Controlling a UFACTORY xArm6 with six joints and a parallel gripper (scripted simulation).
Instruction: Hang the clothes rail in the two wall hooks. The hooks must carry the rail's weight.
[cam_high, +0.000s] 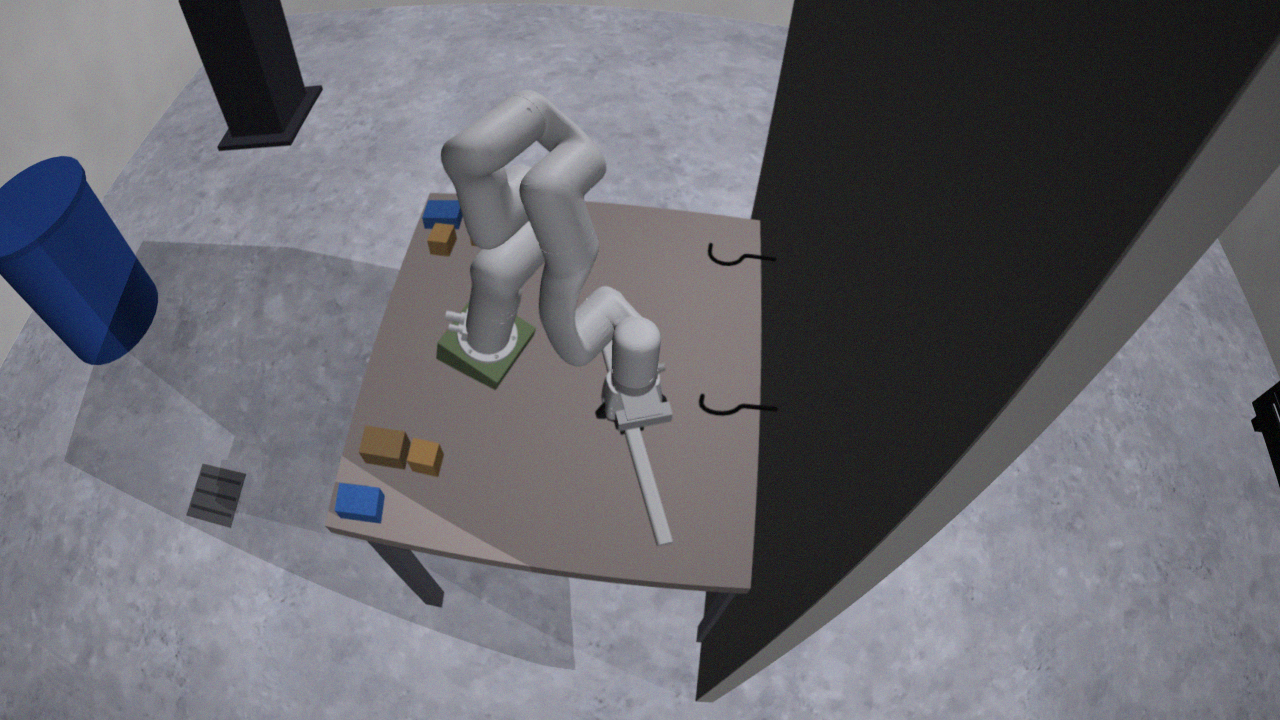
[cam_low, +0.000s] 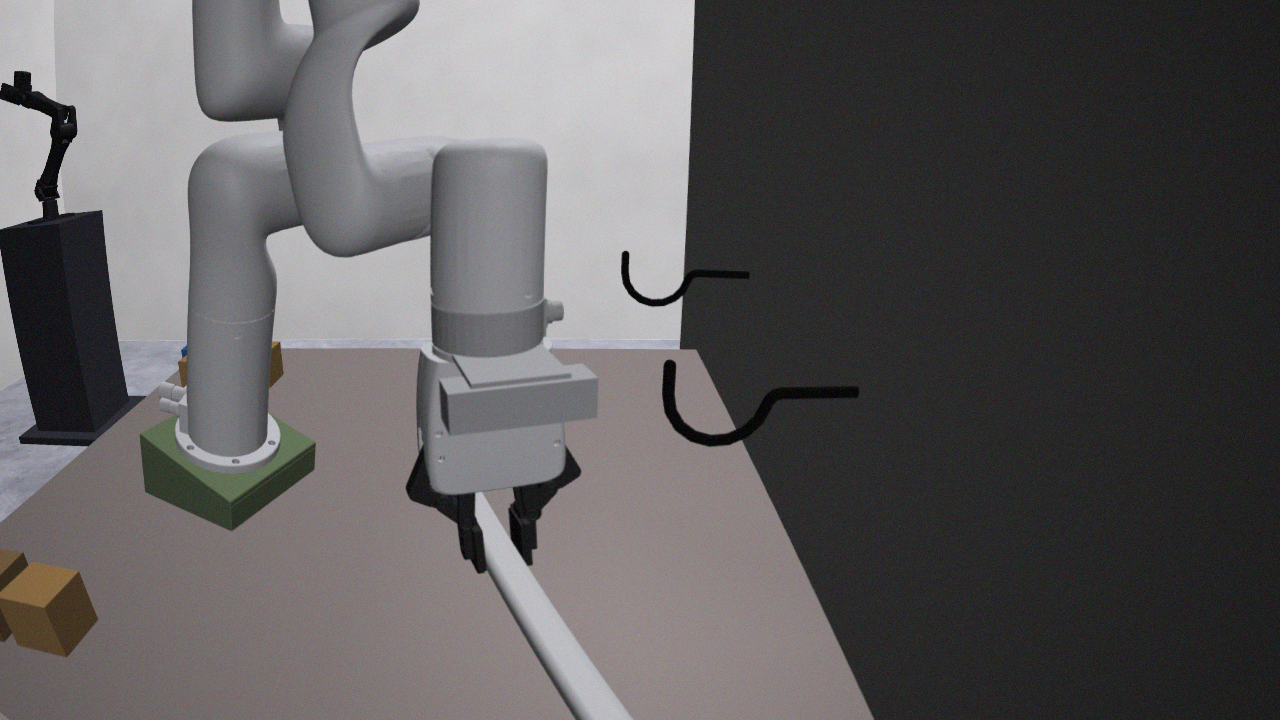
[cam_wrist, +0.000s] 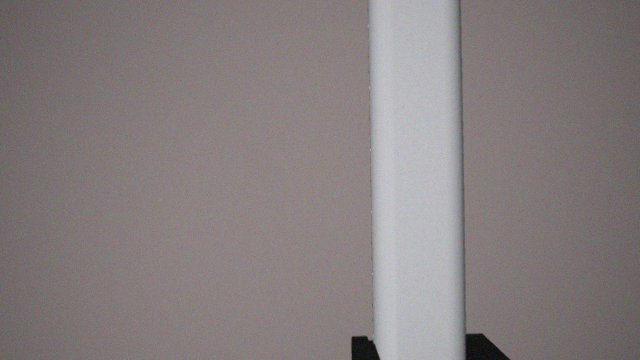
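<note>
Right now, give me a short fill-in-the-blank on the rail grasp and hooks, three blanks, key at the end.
1. The gripper is shut on the ____, near its middle.
2. The wall carries ____ black hooks, the near hook and the far hook, and neither bears anything.
3. The arm's base stands on a ____ block on the table.

Missing words: rail; two; green

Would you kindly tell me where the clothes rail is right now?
In the top view the clothes rail lies low over the table, clamped in the tool, left of the nearer hook.
</note>
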